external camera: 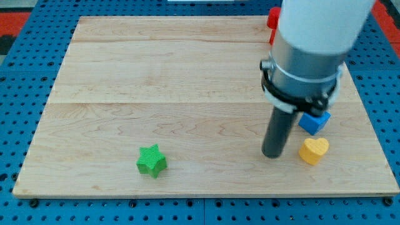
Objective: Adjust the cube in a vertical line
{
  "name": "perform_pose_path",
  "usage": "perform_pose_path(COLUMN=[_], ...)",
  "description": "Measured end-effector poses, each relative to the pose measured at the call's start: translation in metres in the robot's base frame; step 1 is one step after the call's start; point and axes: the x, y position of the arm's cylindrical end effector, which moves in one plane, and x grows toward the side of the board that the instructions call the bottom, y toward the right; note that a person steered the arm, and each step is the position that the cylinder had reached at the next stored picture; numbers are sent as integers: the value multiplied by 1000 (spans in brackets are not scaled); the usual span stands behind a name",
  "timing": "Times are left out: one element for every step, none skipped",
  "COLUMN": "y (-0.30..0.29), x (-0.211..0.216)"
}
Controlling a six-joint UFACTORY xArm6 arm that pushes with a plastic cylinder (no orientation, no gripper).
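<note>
A blue cube [314,121] sits at the view's right, partly hidden under the arm's body. A yellow heart block [313,150] lies just below it. My tip [273,154] rests on the board just left of the yellow heart and below-left of the blue cube, touching neither. A red block [273,18] shows at the view's top right, mostly hidden behind the arm; its shape cannot be made out. A green star block [152,160] lies at the lower left of the board.
The wooden board [156,75] lies on a blue perforated table [19,75]. The arm's white and grey body [312,44] covers the board's upper right.
</note>
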Motion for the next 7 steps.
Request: perform_pose_path(y=[73,160,178,136,118,114,100], x=[53,20,-52,-89,-82,-65,-66])
